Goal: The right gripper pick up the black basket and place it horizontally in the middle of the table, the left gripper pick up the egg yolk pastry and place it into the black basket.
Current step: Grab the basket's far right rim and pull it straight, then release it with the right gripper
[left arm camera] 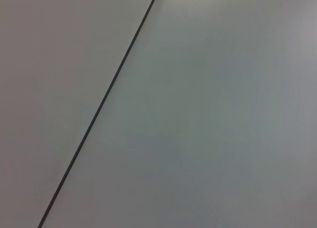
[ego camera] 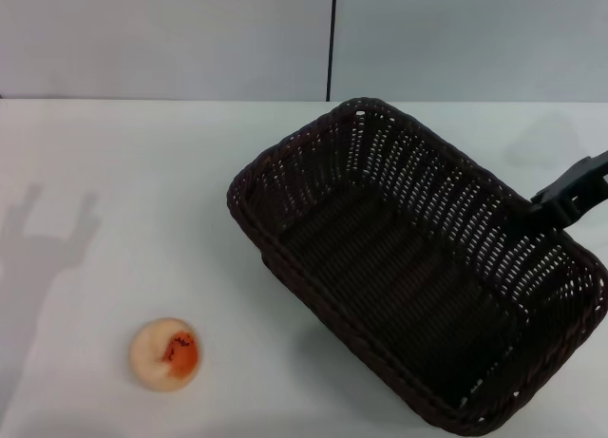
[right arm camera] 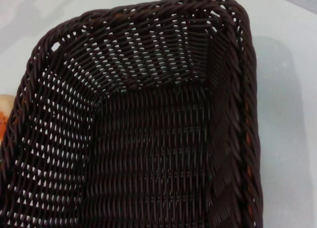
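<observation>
Right gripper [ego camera: 546, 208] at basket [ego camera: 408, 267] far rim; fingers' state cannot tell. Basket on table [ego camera: 142, 172], skewed diagonally, off to the right, not yet set level mid-table. Pastry [ego camera: 165, 353] well apart from those fingers, beyond the basket's opposite side, untouched. Left gripper unseen. Both placements judged outstanding.

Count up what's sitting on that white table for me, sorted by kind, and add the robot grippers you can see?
Baskets: 1, the black basket, empty, lying at an angle
Pastries: 1, the egg yolk pastry, on the table outside the basket
Grippers in view: 1, the right gripper, at the basket's far rim
Total: 3
</observation>
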